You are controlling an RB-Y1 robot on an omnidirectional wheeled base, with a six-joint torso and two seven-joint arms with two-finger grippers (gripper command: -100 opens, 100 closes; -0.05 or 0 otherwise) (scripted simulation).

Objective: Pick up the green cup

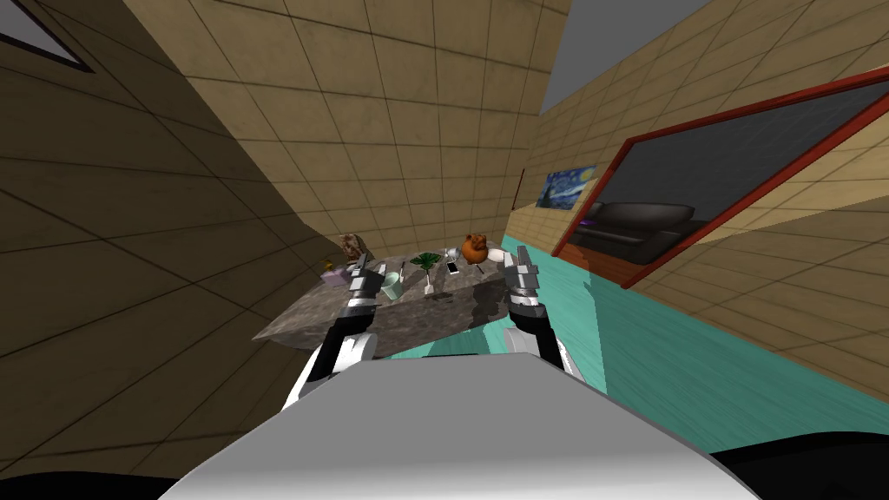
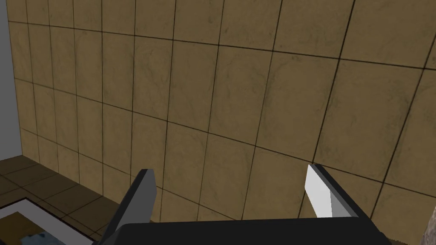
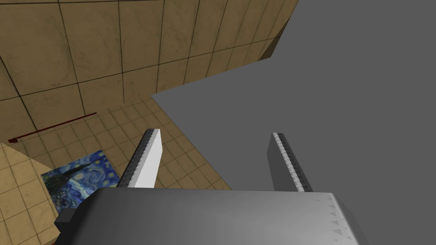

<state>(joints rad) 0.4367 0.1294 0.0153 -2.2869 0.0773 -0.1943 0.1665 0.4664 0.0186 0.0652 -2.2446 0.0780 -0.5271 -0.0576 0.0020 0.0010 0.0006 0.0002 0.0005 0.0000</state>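
A pale green cup [image 1: 392, 285] stands on a dark, mottled table [image 1: 434, 317] in the head view. My left gripper [image 1: 358, 271] is raised just to the left of the cup, and its fingers [image 2: 142, 193] stand open with nothing between them. My right gripper [image 1: 523, 259] is raised over the table's right end, far from the cup. Its fingers [image 3: 147, 159] are open too and hold nothing.
On the table also stand a purple box [image 1: 335, 278], a small green plant [image 1: 427, 260], a phone [image 1: 452, 267], an orange teapot-like figure [image 1: 474, 249] and a brown figure [image 1: 352, 246]. Tiled walls close in behind and to the left. A teal floor [image 1: 660, 347] runs to the right, past a red-framed opening [image 1: 738, 174].
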